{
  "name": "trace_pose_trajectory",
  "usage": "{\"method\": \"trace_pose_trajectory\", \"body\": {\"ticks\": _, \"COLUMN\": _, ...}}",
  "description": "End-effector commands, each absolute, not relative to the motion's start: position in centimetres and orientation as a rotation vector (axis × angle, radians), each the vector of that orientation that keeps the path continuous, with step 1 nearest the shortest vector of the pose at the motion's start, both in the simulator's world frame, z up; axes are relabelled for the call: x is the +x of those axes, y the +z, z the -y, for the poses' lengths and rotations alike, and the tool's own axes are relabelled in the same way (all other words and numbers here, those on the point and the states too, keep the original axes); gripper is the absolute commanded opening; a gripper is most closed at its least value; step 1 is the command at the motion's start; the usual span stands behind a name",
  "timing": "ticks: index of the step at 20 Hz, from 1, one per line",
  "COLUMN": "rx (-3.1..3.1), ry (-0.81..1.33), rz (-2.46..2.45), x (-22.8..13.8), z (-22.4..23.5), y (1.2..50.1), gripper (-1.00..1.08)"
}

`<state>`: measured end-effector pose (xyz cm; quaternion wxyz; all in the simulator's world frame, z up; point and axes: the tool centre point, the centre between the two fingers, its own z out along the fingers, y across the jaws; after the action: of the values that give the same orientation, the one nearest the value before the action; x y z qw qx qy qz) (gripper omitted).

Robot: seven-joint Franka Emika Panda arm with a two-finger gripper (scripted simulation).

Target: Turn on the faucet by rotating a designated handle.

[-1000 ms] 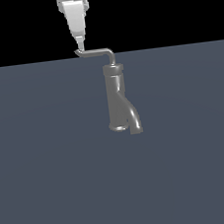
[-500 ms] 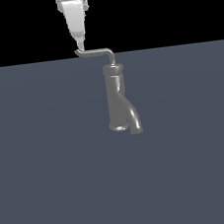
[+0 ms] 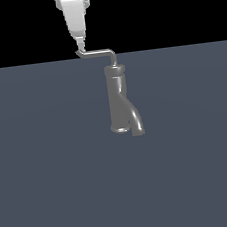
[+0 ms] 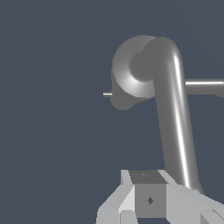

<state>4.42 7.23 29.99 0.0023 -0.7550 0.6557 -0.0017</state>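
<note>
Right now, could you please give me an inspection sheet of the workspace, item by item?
Surface: plain dark grey-blue floor, nothing lying on it.
Faucet: grey metal faucet stands upright, its short curved spout at the base.
Handle: thin rod handle reaches from the faucet's top toward the exterior view's left, ending in an upturned tip.
Clutter: nothing seen.
Gripper: gripper comes down from above and meets the handle's tip; open or shut cannot be told.
Cables: nothing seen.
Surroundings: black background above the floor.
</note>
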Motion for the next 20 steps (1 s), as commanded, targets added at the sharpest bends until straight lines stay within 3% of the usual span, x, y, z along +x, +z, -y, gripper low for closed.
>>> {"method": "trace_pose_trajectory", "body": {"ticks": 1, "rx": -2.372, "ry": 0.001, "rz": -2.06, "x": 3.5, "z": -7.2, "y": 30.0, "gripper": -1.0}}
{"method": "trace_pose_trajectory", "body": {"ticks": 20, "rx": -2.373, "ry": -0.005, "rz": -2.056, "x": -0.6, "z": -6.0, "y": 30.0, "gripper": -1.0}}
